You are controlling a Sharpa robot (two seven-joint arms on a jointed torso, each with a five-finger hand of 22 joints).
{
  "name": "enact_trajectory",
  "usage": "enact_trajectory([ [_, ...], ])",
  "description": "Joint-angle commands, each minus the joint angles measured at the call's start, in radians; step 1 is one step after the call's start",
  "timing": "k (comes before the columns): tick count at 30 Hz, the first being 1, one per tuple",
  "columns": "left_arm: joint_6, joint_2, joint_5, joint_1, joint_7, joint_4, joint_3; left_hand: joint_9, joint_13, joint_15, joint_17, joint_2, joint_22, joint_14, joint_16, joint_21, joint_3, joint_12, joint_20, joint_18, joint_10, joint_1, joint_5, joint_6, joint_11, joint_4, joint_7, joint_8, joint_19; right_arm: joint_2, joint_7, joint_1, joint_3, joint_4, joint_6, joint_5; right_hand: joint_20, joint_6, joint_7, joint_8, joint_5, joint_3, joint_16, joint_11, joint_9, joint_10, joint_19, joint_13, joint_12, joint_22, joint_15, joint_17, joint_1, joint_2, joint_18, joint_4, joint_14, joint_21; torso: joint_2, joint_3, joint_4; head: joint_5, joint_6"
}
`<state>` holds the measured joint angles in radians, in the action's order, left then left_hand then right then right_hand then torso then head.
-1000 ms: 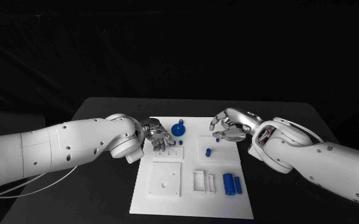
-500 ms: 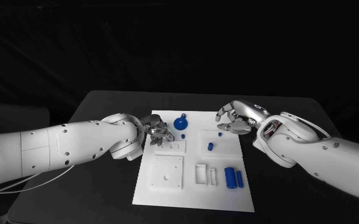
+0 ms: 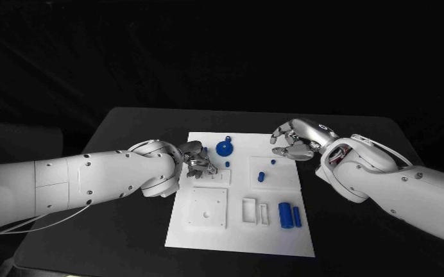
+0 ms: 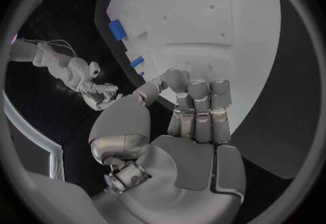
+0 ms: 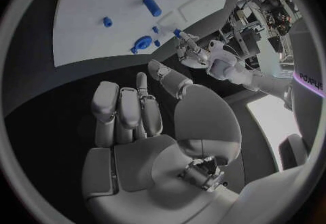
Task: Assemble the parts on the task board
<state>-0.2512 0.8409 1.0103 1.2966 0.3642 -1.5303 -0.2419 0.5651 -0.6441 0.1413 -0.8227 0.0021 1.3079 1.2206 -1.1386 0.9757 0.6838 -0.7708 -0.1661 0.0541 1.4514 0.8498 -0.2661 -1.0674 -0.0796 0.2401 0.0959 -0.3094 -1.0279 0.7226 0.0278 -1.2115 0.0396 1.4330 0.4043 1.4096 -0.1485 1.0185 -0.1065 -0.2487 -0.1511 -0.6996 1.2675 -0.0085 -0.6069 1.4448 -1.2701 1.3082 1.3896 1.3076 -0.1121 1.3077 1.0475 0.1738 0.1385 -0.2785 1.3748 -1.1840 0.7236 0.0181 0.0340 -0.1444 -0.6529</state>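
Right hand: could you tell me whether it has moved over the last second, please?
Barely: the right hand has stayed near the task board's right edge.

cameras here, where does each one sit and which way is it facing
Head view: on the robot's head, looking down at the task board, both arms reaching in.
Left wrist view: behind the left robot hand, facing the board.
Right wrist view: behind the right robot hand, facing the board.
Shared: both wrist views show the board's blue parts and the opposite hand.

task board mid table, two cylinders near-right on it, left hand at left edge
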Motion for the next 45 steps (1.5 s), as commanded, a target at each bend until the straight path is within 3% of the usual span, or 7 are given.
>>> enact_trajectory([
  [1,-0.006,-0.002,0.044,-0.003,0.013,0.001,0.000,0.038,-0.004,0.018,-0.002,-0.004,0.023,0.009,-0.006,0.007,0.004,-0.007,-0.072,0.014,-0.003,0.001,-0.003,-0.089,-0.005,-0.005,-0.069,-0.005,0.001,0.001,-0.018,0.000,0.000,-0.002,0.036,-0.030,-0.003,-0.013,0.000,0.009,-0.008,0.000,-0.025,0.003,0.002,-0.021,0.007,0.109,-0.026,-0.001,0.001,0.070,-0.010,0.006,0.123,0.006,-0.018,0.011,0.000,-0.0003,0.0002,0.003,-0.003],
  [5,0.000,-0.003,0.048,-0.004,0.016,0.005,0.000,0.041,-0.010,0.019,-0.004,-0.003,0.023,0.008,-0.015,0.015,0.004,-0.020,-0.073,0.014,-0.006,-0.002,-0.006,-0.095,-0.007,-0.006,-0.071,-0.005,0.003,0.004,-0.044,0.000,0.000,-0.009,0.066,-0.083,0.043,-0.051,-0.013,0.026,0.000,-0.021,-0.232,0.016,0.009,-0.258,0.084,-0.107,-0.363,-0.042,0.015,-0.045,-0.017,0.034,0.121,0.027,-0.137,0.107,-0.001,-0.0008,-0.0014,0.004,-0.004],
  [11,0.040,-0.005,0.063,-0.006,0.014,0.005,0.000,0.045,-0.015,0.020,-0.005,0.000,0.022,0.006,-0.024,0.025,0.004,-0.033,-0.075,0.014,-0.011,-0.009,-0.020,-0.101,-0.010,-0.005,-0.073,-0.005,0.006,0.006,-0.070,-0.001,0.000,-0.016,0.100,-0.154,0.127,-0.082,-0.034,0.037,0.013,-0.019,-0.386,0.040,0.019,-0.381,0.212,-0.217,-0.524,-0.124,0.050,-0.154,-0.031,0.043,0.102,0.026,-0.257,0.282,-0.001,-0.0016,-0.0037,0.004,-0.004],
  [14,0.051,-0.005,0.068,-0.007,0.016,0.004,0.000,0.050,-0.016,0.018,-0.003,0.012,0.022,0.002,-0.030,0.034,0.003,-0.041,-0.076,0.012,-0.019,-0.026,-0.100,-0.108,-0.012,0.013,-0.075,-0.006,0.014,0.006,-0.096,-0.001,0.000,-0.017,0.137,-0.201,0.159,-0.137,-0.047,0.063,0.000,-0.019,-0.444,0.052,0.036,-0.408,0.254,-0.284,-0.585,-0.167,0.073,-0.219,-0.032,0.048,0.096,0.036,-0.291,0.357,-0.001,-0.0010,-0.0031,-0.007,-0.002],
  [26,0.058,-0.013,0.068,-0.010,0.023,0.023,0.000,0.053,-0.013,0.016,0.001,0.025,0.019,0.000,-0.032,0.037,0.004,-0.045,-0.076,0.012,-0.022,-0.040,-0.104,-0.108,-0.011,0.021,-0.075,-0.004,0.018,0.007,-0.130,-0.003,0.000,-0.037,0.148,-0.327,0.268,-0.181,-0.078,0.043,-0.055,-0.012,-0.663,0.095,0.062,-0.497,0.379,-0.619,-0.800,-0.335,0.172,-0.502,-0.026,0.049,0.095,0.066,-0.393,0.622,-0.001,-0.0009,-0.0016,-0.011,-0.003],
  [32,0.058,-0.017,0.068,-0.013,0.028,0.031,0.000,0.054,-0.012,0.015,0.002,0.027,0.019,-0.001,-0.032,0.037,0.004,-0.045,-0.076,0.012,-0.022,-0.043,-0.104,-0.108,-0.011,0.023,-0.075,-0.003,0.019,0.005,-0.130,-0.004,0.000,-0.042,0.139,-0.340,0.295,-0.186,-0.085,0.025,-0.062,0.001,-0.687,0.107,0.077,-0.497,0.403,-0.748,-0.835,-0.361,0.191,-0.572,-0.014,0.046,0.104,0.066,-0.414,0.669,-0.001,-0.0013,-0.0017,-0.008,-0.003],
  [45,0.066,-0.031,0.066,-0.021,0.031,0.048,0.001,0.060,-0.010,0.015,0.005,0.041,0.018,0.001,-0.040,0.043,0.004,-0.054,-0.076,0.011,-0.021,-0.068,-0.098,-0.117,-0.013,0.026,-0.078,-0.005,0.021,0.005,-0.130,-0.005,0.000,-0.045,0.139,-0.342,0.304,-0.180,-0.089,0.015,-0.084,0.006,-0.679,0.109,0.087,-0.492,0.405,-0.792,-0.831,-0.359,0.193,-0.592,-0.011,0.044,0.111,0.066,-0.417,0.673,0.000,-0.0009,-0.0018,-0.003,-0.004],
])
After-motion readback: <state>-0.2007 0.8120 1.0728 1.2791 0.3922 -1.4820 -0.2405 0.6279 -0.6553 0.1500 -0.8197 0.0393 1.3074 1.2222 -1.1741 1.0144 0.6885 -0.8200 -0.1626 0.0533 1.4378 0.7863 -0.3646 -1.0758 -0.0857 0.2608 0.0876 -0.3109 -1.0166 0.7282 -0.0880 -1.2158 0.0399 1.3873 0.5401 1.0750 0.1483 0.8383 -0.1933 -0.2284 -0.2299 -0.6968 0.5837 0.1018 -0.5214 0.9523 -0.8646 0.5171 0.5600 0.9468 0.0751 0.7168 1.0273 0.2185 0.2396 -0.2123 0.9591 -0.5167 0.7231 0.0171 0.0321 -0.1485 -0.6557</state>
